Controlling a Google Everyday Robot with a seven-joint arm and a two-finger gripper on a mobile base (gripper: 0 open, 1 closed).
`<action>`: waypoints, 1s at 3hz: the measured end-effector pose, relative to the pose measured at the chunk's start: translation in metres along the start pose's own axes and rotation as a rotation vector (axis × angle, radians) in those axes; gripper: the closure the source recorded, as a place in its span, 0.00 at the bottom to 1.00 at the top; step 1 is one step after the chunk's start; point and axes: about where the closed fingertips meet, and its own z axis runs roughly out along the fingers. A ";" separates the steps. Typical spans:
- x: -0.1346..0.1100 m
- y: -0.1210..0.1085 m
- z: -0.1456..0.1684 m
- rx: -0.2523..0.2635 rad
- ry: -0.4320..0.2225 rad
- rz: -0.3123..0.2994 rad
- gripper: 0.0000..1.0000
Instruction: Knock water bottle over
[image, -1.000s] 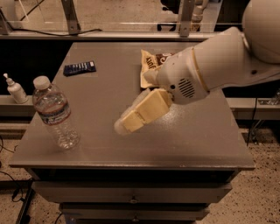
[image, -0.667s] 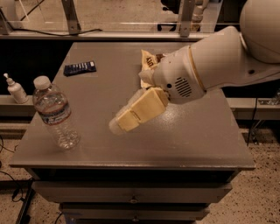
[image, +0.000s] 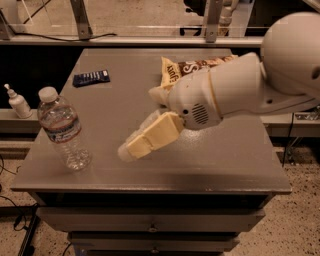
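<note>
The water bottle (image: 62, 130) stands upright near the front left corner of the grey table (image: 220, 165). It is clear ribbed plastic with a white cap and a blue, red and white label band. My gripper (image: 131, 148) hangs over the middle of the table, pointing left and down toward the bottle. It is to the right of the bottle, with a gap of bare table between them. The white arm reaches in from the right.
A chip bag (image: 185, 70) lies at the back of the table, partly behind the arm. A dark blue flat packet (image: 91, 77) lies at the back left. A small white pump bottle (image: 18, 102) stands on a ledge left of the table.
My gripper has moved to the left, closer to the water bottle. The bottle has stayed upright in the same place.
</note>
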 end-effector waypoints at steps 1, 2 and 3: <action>0.001 0.001 0.051 -0.056 -0.106 -0.060 0.00; -0.012 0.004 0.097 -0.110 -0.206 -0.138 0.00; -0.031 0.007 0.128 -0.143 -0.267 -0.205 0.00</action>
